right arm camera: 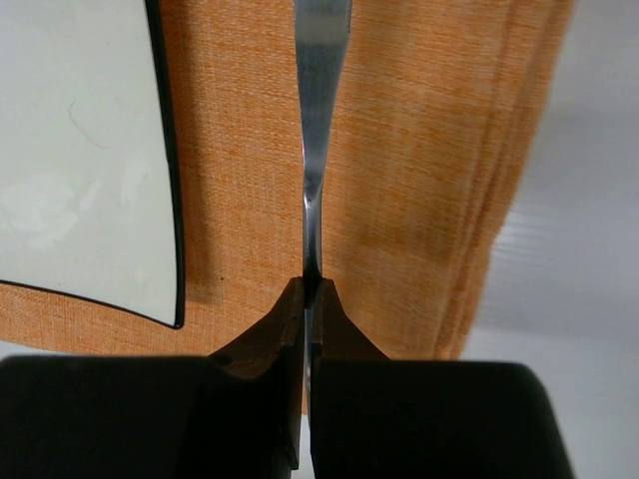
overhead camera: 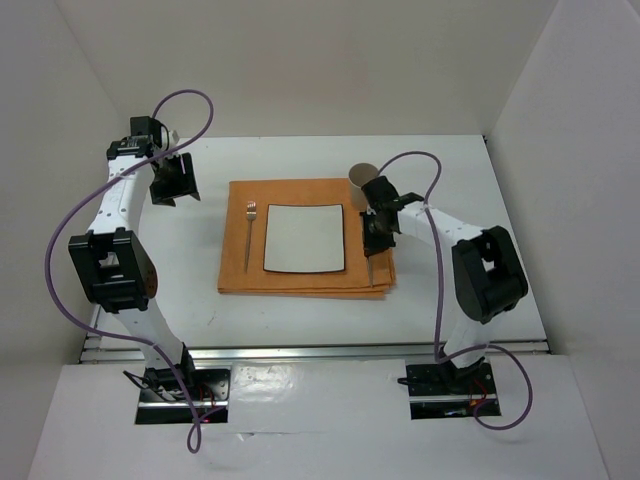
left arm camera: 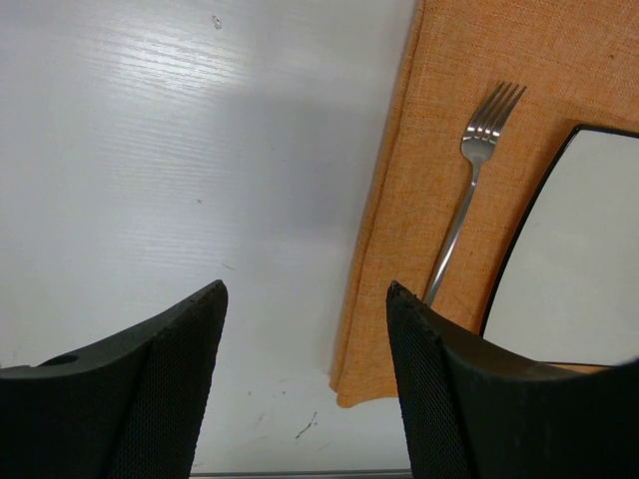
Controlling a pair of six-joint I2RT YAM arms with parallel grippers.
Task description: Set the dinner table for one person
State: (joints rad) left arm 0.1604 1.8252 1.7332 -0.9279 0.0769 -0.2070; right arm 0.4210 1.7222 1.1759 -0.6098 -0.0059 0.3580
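Observation:
The white dinner table [overhead camera: 300, 320] carries an orange cloth [overhead camera: 300, 280] with a square white dark-rimmed plate [overhead camera: 303, 238] on it. A silver fork [overhead camera: 248, 235] lies on the cloth left of the plate, tines pointing to the far side; it also shows in the left wrist view [left arm camera: 469, 190]. My right gripper [overhead camera: 375, 235] is shut on a slim silver utensil [right arm camera: 321, 120], seen edge-on, held over the cloth's right strip [right arm camera: 419, 150] beside the plate [right arm camera: 85, 150]. My left gripper [overhead camera: 175, 182] is open and empty over bare table [left arm camera: 180, 150], left of the cloth [left arm camera: 419, 200].
A brown paper cup [overhead camera: 360, 174] stands at the cloth's far right corner, just behind my right gripper. White walls close in the table on the left, right and far sides. A metal rail [overhead camera: 310, 349] runs along the near edge.

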